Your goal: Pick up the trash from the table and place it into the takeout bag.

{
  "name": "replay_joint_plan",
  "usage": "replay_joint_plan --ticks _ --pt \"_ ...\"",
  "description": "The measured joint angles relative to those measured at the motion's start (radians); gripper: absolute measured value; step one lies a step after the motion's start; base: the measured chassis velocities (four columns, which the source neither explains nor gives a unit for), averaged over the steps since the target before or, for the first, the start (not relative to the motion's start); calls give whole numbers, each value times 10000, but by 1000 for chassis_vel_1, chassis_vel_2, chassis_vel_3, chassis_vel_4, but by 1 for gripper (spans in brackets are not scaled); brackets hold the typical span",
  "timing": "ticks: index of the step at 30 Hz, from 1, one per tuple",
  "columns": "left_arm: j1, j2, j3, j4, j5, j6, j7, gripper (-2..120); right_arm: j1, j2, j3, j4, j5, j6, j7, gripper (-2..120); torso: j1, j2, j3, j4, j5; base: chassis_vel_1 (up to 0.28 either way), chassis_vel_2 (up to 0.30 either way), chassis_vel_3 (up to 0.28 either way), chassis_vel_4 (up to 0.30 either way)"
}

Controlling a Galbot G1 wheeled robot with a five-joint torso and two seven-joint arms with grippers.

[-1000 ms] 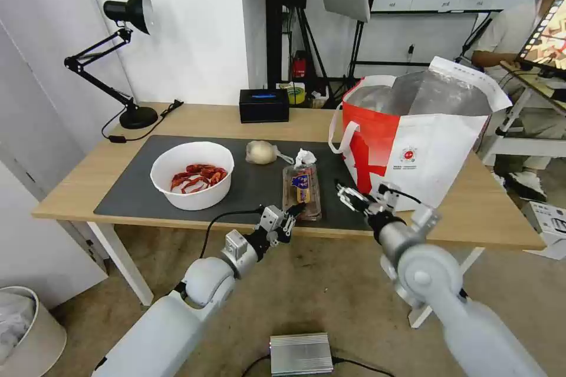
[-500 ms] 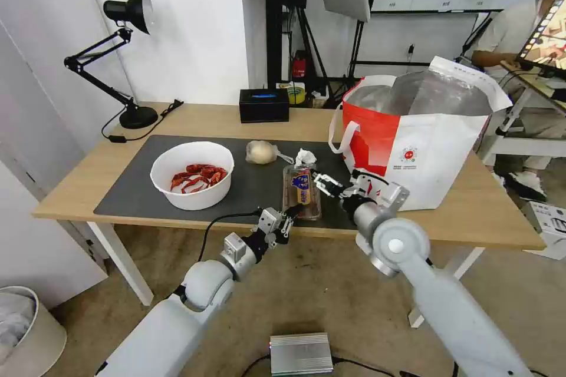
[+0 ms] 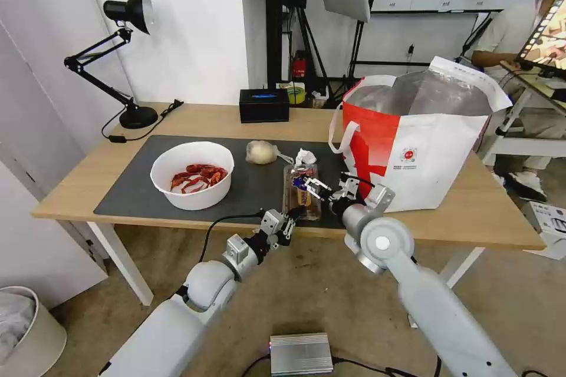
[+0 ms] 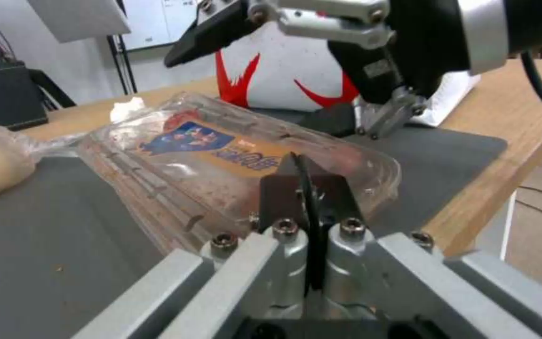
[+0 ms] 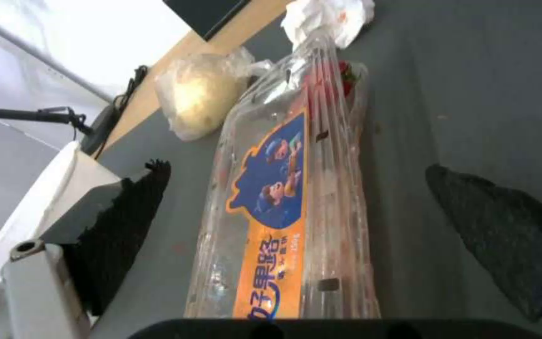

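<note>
The clear plastic tray (image 3: 302, 193) with its blue and orange label lies on the dark mat (image 3: 135, 188) near the table's (image 3: 489, 218) front edge. My right gripper (image 3: 311, 184) is open over it, one finger on each long side (image 5: 308, 221). My left gripper (image 3: 295, 213) is shut, its tips against the tray's near end (image 4: 302, 183); whether they pinch the rim is unclear. Crumpled tissue (image 3: 305, 157) and the wrapped beige lump (image 3: 260, 152) lie behind the tray. The white bowl (image 3: 191, 175) of red shells stands to the left. The takeout bag (image 3: 430, 153) stands open on the right.
A black box (image 3: 264, 105) and a desk lamp (image 3: 127, 59) stand at the table's back. On the floor are a bin (image 3: 23, 330) at the left and a silver box (image 3: 300, 353) below me. A person sits behind the bag at the back right.
My right gripper has swung left from in front of the bag to over the tray. The left gripper and the tray have barely moved.
</note>
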Motion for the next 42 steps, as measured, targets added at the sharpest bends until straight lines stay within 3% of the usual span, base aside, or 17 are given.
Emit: replay_joint_plan --ticks 5,12,16,24,33,42 --pt "1 -49 -13 74 0 -31 5 0 110 135 -117 -169 16 -37 47 100 0 0 0 0 0 0 0 0 0" --pt "-2 -112 -18 168 0 -58 14 0 326 272 -244 -456 170 -165 201 82 0 0 0 0 1 0 0 0 0" --pt "-14 -188 -24 289 -1 -92 36 0 433 270 -361 -543 239 -194 222 61 0 0 0 0 2 0 0 0 0" --pt "-31 -252 -23 384 -8 -129 48 0 482 272 -396 -645 266 -185 242 38 0 0 0 0 1 0 0 0 0" --pt "18 -181 -190 416 -157 -142 100 0 415 322 -397 -715 51 11 229 1 -1 1 -1 0 1 0 0 0 0" --pt "81 -30 -398 71 -585 5 54 2 302 324 -374 -637 -139 78 213 0 0 -2 1 1 1 0 0 0 0"
